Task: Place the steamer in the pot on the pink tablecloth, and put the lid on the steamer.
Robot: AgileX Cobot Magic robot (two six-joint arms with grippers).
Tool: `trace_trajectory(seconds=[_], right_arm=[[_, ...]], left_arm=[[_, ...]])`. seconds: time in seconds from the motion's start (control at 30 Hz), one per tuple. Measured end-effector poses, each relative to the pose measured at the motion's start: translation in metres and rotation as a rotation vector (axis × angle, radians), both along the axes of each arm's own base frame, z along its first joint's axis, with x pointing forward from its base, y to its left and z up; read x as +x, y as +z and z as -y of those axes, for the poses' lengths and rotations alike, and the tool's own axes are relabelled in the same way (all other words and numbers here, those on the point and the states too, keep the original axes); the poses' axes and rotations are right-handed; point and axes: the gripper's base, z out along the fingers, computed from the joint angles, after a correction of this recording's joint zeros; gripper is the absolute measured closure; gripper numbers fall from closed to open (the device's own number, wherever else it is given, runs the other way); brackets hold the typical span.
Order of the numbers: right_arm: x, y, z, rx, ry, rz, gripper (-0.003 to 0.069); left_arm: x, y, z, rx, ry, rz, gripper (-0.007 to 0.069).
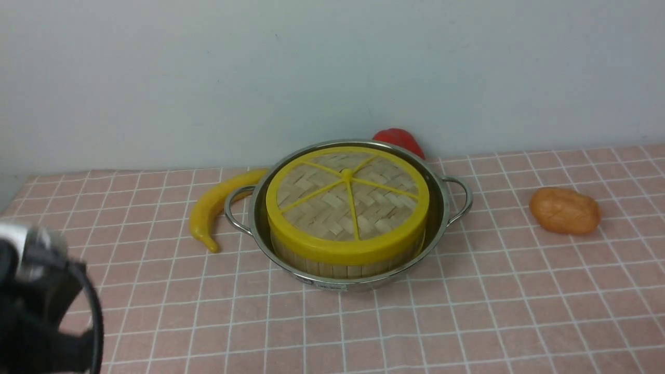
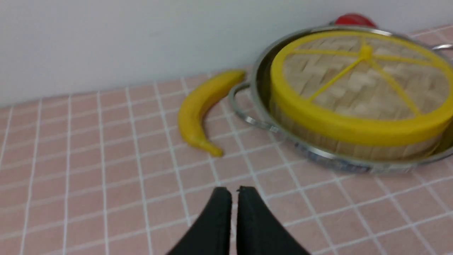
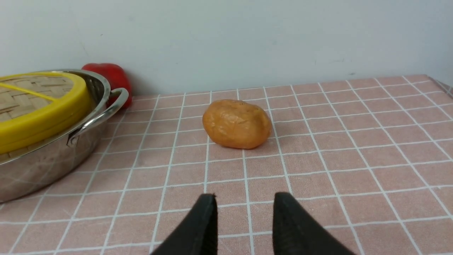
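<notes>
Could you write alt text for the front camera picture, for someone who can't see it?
A steel pot on a pink tablecloth holds a bamboo steamer capped by its lid. A banana lies left, a potato right.

lid (image 1: 347, 200) on steamer (image 1: 343, 265) | steamer in pot (image 1: 441, 208) | pot on tablecloth (image 1: 467, 311) | banana (image 1: 218, 205) left of pot | pepper (image 1: 399, 139) behind | potato (image 1: 564, 210) right
</notes>
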Motion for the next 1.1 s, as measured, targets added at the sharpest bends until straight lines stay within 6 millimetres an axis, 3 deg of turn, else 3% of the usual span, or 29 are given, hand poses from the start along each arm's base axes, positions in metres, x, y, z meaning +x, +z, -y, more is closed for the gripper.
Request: trace_trajectory(seconds=[0.07, 0.1, 0.17, 0.47, 1.1], right_arm=[[0.000, 0.000, 0.000, 0.000, 0.000, 0.000, 0.0417], [0.000, 0.000, 0.000, 0.000, 0.000, 0.000, 0.0417], [0.000, 0.000, 0.000, 0.000, 0.000, 0.000, 0.0417], [0.000, 0.000, 0.000, 0.000, 0.000, 0.000, 0.0417], [0.000, 0.000, 0.000, 0.001, 0.000, 0.000, 0.0417]], left_arm=[[-0.018, -0.030, -0.007, 0.005, 0.054, 0.004, 0.0599], [-0.019, -0.029, -0.008, 0.006, 0.058, 0.014, 0.0599], [-0.032, -0.054, -0.012, 0.038, 0.087, 0.027, 0.0592], [-0.057, -0.091, -0.016, 0.092, 0.117, 0.201, 0.0580], [-0.060, -0.095, -0.016, 0.095, 0.119, 0.239, 0.0543]])
